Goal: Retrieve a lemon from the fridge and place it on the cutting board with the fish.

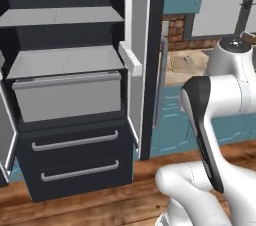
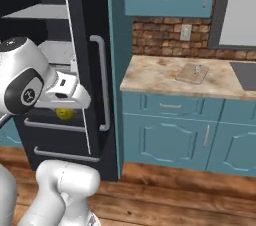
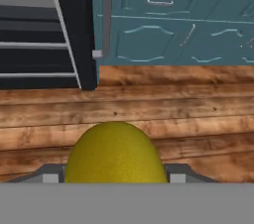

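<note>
a: where is the lemon [image 3: 115, 152]?

b: it sits right between the two fingers of the gripper [image 3: 115, 176]. the fingers press on it from both sides, so the gripper holds it. in the right base view you can see a bit of yellow under the white hand, in front of the dark drawers.

a: is the fridge [image 1: 70, 85] open?

b: yes. its door stands open, and you can see grey shelves, a grey bin and two dark drawers with grey bar handles at the bottom. the shelves look bare.

a: is the lemon inside the fridge?

b: no. it is out in the air, over the wood floor [image 3: 149, 104], near the bottom of the fridge.

a: where is the cutting board [image 2: 192, 73]?

b: it lies on the beige counter [image 2: 150, 75], to the right of the fridge, above the teal cabinets [image 2: 165, 140]. it is well apart from the lemon.

a: and the fish [image 2: 196, 69]?

b: there is a small pale thing on the board. it is too small to see well.

a: what is behind the counter?

b: a brick wall [image 2: 160, 35].
</note>
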Tool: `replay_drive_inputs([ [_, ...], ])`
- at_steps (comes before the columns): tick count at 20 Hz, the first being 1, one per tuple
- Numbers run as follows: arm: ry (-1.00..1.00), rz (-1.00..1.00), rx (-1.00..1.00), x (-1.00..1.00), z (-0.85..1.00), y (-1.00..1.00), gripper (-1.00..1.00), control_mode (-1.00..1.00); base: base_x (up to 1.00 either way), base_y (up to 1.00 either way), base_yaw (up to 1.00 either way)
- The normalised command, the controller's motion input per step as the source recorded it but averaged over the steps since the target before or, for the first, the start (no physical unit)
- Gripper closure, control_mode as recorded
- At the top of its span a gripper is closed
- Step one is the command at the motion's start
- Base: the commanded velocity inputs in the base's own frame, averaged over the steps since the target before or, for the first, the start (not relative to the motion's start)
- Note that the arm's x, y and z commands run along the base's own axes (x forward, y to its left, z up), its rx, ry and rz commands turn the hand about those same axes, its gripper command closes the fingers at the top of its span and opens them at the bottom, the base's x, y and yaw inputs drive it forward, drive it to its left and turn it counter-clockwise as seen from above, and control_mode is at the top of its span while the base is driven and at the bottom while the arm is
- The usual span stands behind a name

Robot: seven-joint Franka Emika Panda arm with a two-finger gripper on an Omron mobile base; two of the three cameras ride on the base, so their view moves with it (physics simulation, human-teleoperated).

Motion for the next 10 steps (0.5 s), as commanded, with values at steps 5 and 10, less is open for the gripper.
replay_drive_inputs([
  [5,0.00,0.00,0.00,0.00,0.00,0.00,1.00,1.00,0.00,-1.00,0.00],
  [10,0.00,0.00,0.00,0.00,0.00,0.00,1.00,1.00,0.20,-1.00,0.00],
])
